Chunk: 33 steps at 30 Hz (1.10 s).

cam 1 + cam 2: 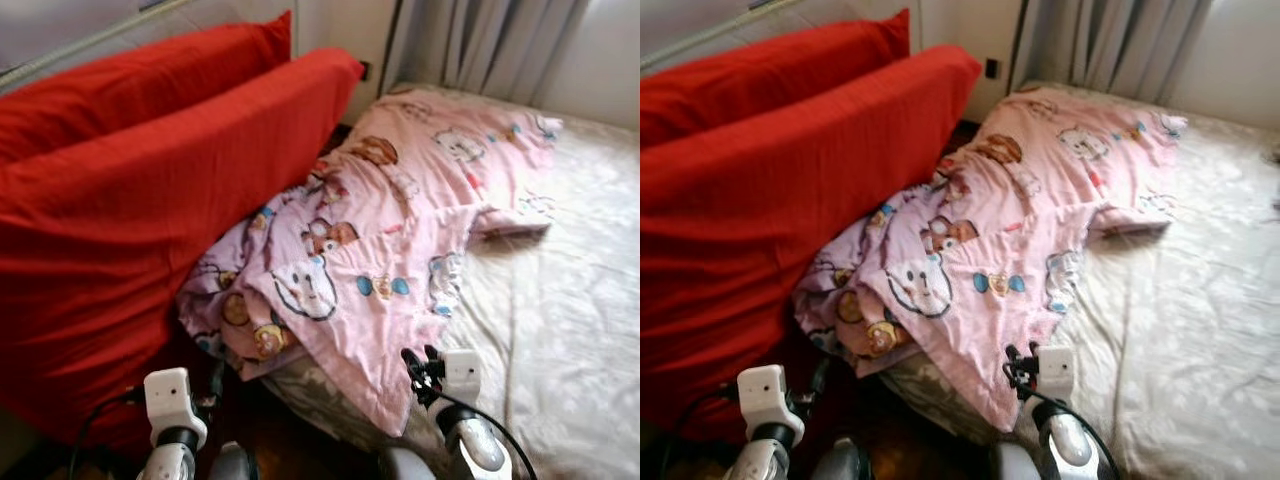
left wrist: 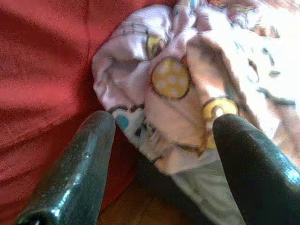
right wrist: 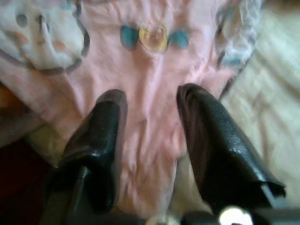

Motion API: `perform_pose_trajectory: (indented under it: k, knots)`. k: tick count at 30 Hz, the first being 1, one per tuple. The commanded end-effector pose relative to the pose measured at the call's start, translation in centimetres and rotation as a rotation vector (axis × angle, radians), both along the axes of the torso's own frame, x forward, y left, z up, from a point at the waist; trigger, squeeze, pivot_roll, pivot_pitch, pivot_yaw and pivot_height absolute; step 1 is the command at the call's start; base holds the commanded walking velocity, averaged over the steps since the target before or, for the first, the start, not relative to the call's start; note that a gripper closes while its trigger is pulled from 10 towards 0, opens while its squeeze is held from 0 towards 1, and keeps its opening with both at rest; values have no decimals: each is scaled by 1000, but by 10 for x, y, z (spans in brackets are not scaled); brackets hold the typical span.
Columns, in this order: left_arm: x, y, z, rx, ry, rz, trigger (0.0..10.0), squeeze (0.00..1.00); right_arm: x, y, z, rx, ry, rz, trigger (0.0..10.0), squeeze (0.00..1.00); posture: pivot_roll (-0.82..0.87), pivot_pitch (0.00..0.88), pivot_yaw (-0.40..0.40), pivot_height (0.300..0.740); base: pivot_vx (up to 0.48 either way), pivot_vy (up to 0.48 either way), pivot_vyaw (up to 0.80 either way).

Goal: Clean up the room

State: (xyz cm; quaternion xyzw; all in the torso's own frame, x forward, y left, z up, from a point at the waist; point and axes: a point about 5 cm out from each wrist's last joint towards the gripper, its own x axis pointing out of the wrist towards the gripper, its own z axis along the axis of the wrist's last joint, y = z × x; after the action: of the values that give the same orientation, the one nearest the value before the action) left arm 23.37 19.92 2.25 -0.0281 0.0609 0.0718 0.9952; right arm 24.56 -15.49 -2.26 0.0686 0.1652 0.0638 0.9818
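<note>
Blanket [image 1: 380, 230]: pink, cartoon-animal print, lies crumpled on the bed [image 1: 570, 300]. It runs from the far end by the curtain [image 1: 480, 40] down to the near edge, where one corner hangs over the side. Its bunched left fold presses against the red cushions [image 1: 130, 200] that lean beside the bed.

My right tool [image 3: 151, 110]: fingers parted to a moderate gap, nothing between them, poised over the blanket's overhanging corner. Whether the tips touch the cloth I cannot tell from the right wrist view. In the head views the wrist sits at the near bed edge, just to the right of that corner.

My left tool [image 2: 161, 140]: spread wide, empty, aimed at the bunched fold next to the lower red cushion. Tips are near the fabric but apart from it.

Bed sheet: pale cream, wrinkled, bare on the right half. Dark wood floor [image 1: 290, 430] shows in the gap between cushions and bed.
</note>
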Motion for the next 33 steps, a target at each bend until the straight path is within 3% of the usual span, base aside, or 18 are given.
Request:
perform_pose_trajectory:
  k: [1,11,17,23,33]
  knots:
    - [-11,3,-9,-9,46,26,10000,0,7,7,4,-5,-2,26,10000,0,-48,183,-43,655,0,0,0]
    - [-7,3,-5,-9,44,23,10000,0,10,13,4,4,9,34,10000,0,-38,210,-32,637,0,0,0]
    - [-5,3,-2,-5,41,17,10000,0,17,7,3,-4,63,-22,10000,0,-27,227,-28,628,0,0,0]
    - [-3,5,0,-2,36,21,10000,0,21,2,8,-8,24,-46,10000,0,-25,242,-27,614,0,0,0]
    - [-4,4,4,5,32,10,10000,0,27,-14,9,-5,71,-170,10000,0,-11,295,-19,614,0,0,0]
